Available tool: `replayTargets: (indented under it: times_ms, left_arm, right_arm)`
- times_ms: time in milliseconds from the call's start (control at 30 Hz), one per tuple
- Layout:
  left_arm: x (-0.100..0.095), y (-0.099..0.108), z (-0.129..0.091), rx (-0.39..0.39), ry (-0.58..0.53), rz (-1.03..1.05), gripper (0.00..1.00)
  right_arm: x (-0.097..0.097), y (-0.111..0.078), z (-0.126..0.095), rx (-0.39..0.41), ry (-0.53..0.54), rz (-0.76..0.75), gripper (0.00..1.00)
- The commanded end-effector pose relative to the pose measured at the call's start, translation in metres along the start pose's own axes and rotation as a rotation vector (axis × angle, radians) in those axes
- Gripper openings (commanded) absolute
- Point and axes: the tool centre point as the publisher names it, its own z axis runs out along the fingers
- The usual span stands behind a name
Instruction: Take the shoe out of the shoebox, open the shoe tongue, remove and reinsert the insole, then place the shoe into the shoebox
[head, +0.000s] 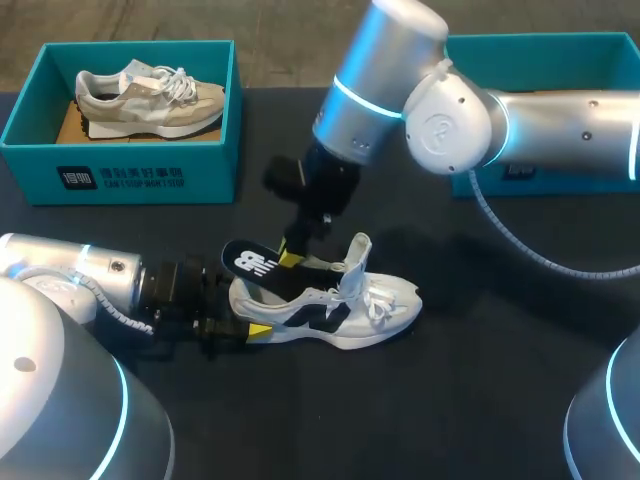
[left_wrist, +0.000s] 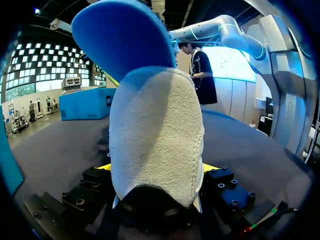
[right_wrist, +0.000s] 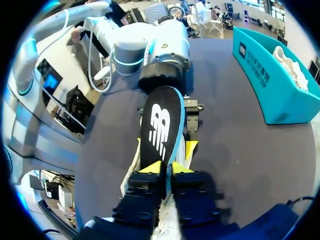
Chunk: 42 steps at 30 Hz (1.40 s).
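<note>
A white shoe (head: 345, 308) with black side panels lies on the black table, toe pointing right and tongue pulled up. My left gripper (head: 242, 318) comes in low from the left and is shut on the shoe's heel (left_wrist: 155, 140), one yellow tip showing at each side. A black insole (head: 250, 262) with a white logo and a blue underside (left_wrist: 125, 35) slants up out of the shoe's opening over the heel. Reaching down from the upper right, my right gripper (head: 290, 255) is shut on the insole (right_wrist: 160, 125), its tips (right_wrist: 166, 168) pinching the edge near the shoe's mouth.
A teal shoebox (head: 120, 165) at the back left holds a second, beige shoe (head: 150, 95). Another teal box (head: 540, 50) stands at the back right, partly behind my right arm. Bare black table lies in front of and to the right of the white shoe.
</note>
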Motion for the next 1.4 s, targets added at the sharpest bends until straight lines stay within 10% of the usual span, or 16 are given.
replayTargets:
  times_ms: [33,667,1267,1400]
  left_arm:
    - [0.002,0.005,0.002,-0.001,0.000,-0.001,0.00]
    - [0.002,0.005,0.002,-0.001,0.000,-0.001,0.00]
    - [0.002,0.005,0.002,-0.001,0.000,-0.001,0.00]
    - [0.002,0.005,0.002,-0.001,0.000,-0.001,0.00]
  right_arm:
    - [-0.001,0.003,-0.001,0.002,0.012,0.004,0.33]
    - [0.005,0.001,-0.023,-0.066,0.169,0.038,0.43]
    - [-0.001,0.009,-0.010,-0.062,0.206,0.029,0.25]
    - [0.001,0.009,-0.012,-0.052,0.194,0.034,0.00]
